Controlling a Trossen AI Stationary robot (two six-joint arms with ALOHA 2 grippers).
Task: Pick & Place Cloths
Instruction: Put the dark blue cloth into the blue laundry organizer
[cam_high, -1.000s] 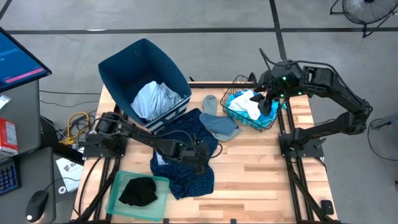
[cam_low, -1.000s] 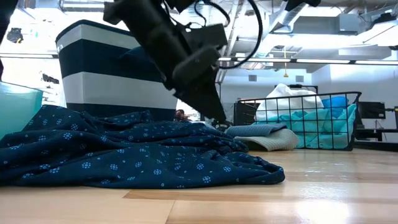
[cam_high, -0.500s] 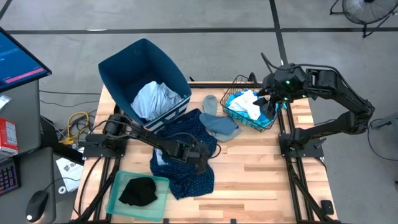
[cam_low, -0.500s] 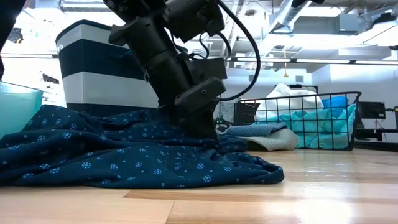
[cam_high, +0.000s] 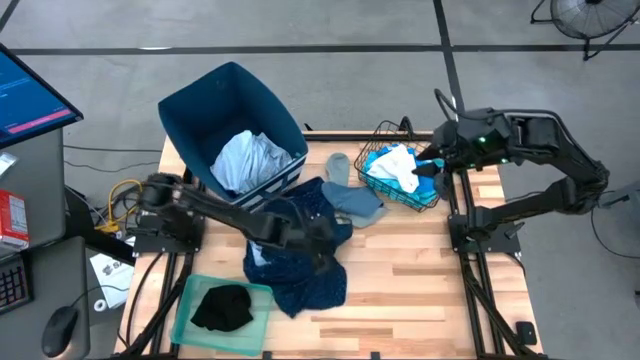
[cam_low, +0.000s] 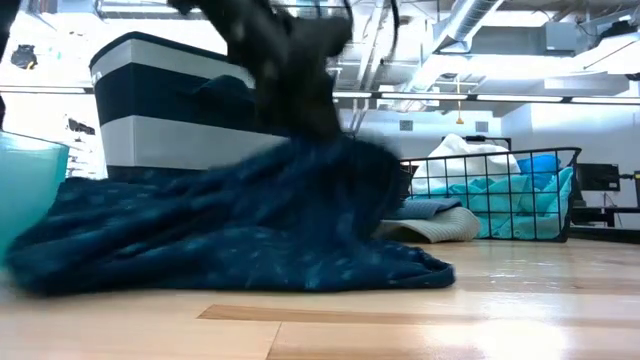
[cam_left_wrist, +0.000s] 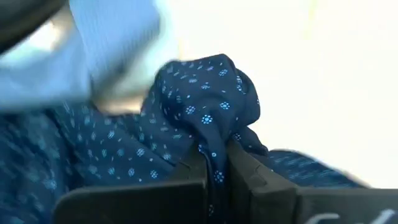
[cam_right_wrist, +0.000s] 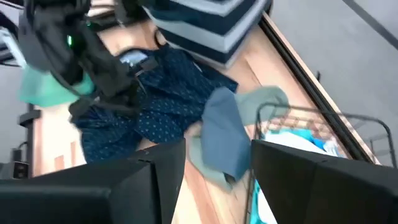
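Note:
The dotted navy cloth (cam_high: 300, 262) lies on the table's middle, drawn up into a peak (cam_low: 330, 160) under my left gripper (cam_high: 318, 243), which is shut on it. My right gripper (cam_right_wrist: 217, 180) hangs open over the wire basket (cam_high: 432, 200), with nothing between its fingers. White and turquoise cloths (cam_high: 398, 166) fill the basket. A grey-blue cloth (cam_high: 352, 202) and a grey one (cam_high: 336, 168) lie flat between the basket and the navy cloth. A pale blue cloth (cam_high: 250, 158) sits in the dark blue bin (cam_high: 205, 100), and a black cloth (cam_high: 222, 307) lies in the green tray (cam_high: 190, 300). My left gripper pinches a bunched fold (cam_left_wrist: 214, 163) of the navy cloth between its two fingers, several layers gathered together. A knot of fabric (cam_left_wrist: 208, 93) bulges past the fingertips. The fingers come from above. The cloth hangs from them like a tent, its lower edges (cam_low: 410, 272) still on the table.
The bin stands at the far left, upright and turned at an angle. The tray sits at the near left corner. Bare wood (cam_high: 410, 280) stretches along the near right. A monitor (cam_high: 30, 95) and cables (cam_high: 125, 195) are off the table's left edge.
My left gripper has come down onto the navy cloth, shut on a fold of it and risen. The cloth's middle has been pulled up into a peak while its edges stay on the table. My right gripper has drifted slightly toward the table's right edge.

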